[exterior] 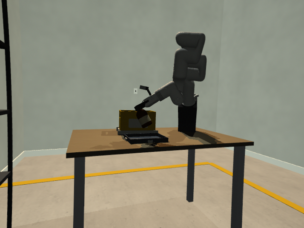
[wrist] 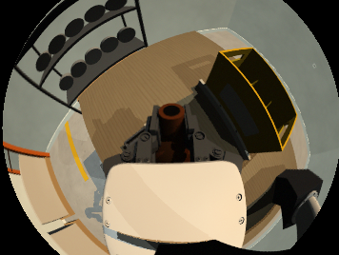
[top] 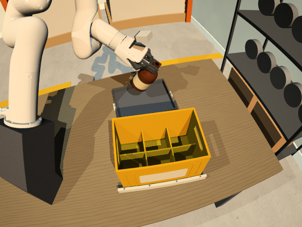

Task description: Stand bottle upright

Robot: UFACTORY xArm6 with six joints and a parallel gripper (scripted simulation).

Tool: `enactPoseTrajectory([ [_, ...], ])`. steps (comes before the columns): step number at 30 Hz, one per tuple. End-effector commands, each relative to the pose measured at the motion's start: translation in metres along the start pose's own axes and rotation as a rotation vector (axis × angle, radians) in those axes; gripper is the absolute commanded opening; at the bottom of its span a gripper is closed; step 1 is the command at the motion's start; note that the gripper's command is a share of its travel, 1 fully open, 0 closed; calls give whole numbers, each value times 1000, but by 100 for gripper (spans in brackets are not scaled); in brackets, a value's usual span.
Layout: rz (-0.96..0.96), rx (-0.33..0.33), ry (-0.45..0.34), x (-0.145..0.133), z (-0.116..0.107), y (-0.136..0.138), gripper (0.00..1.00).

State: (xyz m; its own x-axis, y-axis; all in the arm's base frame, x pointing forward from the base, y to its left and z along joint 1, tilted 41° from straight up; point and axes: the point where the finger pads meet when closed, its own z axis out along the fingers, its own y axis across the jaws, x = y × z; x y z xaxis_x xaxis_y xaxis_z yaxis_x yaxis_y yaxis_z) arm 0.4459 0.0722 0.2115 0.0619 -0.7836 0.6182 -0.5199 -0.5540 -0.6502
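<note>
Wrist view bottle [wrist: 170,124] neck in clenched end effector [wrist: 169,142], exterior view tilted above tray [exterior: 146,138]

My arm rises from its base pedestal [top: 26,156], folds over at the shoulder and reaches forward and down toward the tray [top: 146,102]. The forearm slopes down, wrist pitched so the gripper [top: 149,66] points obliquely down over the tray's far edge, above it. Fingers are clamped on the neck of the bottle [top: 143,79], which hangs tilted, clear of the tray.
</note>
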Motion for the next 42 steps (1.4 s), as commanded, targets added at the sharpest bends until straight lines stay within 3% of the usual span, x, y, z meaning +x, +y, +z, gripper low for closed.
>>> enactPoseTrajectory([
  [1, 1, 2, 13, 1, 0, -1, 0],
  [34, 1, 2, 39, 1, -1, -1, 0],
  [42, 3, 1, 81, 1, 0, -1, 0],
])
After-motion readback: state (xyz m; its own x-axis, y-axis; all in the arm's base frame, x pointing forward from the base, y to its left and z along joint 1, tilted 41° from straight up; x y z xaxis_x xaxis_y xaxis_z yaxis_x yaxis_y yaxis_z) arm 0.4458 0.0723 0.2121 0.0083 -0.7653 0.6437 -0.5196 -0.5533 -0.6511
